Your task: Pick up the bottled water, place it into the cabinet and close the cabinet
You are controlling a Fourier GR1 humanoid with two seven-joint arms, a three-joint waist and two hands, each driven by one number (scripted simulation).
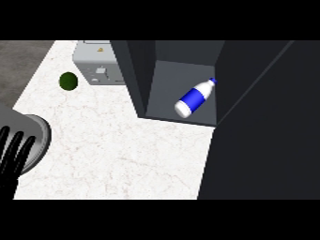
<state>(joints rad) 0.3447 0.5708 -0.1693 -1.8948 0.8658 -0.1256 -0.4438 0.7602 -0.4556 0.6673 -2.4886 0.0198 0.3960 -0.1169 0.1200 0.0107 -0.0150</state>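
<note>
The bottled water (194,97), white with a blue label and blue cap, lies on its side inside the dark cabinet (183,75), on its grey floor. The cabinet stands open, and its dark door (273,131) fills the right side of the view. My left hand (3,157) rests at the lower left edge, fingers straight and pointing up, holding nothing. My right hand does not show anywhere.
A grey appliance (98,63) stands at the back, left of the cabinet. A small dark green round object (68,80) lies on the white marble counter (121,150) near the left edge. Beyond that edge is grey floor.
</note>
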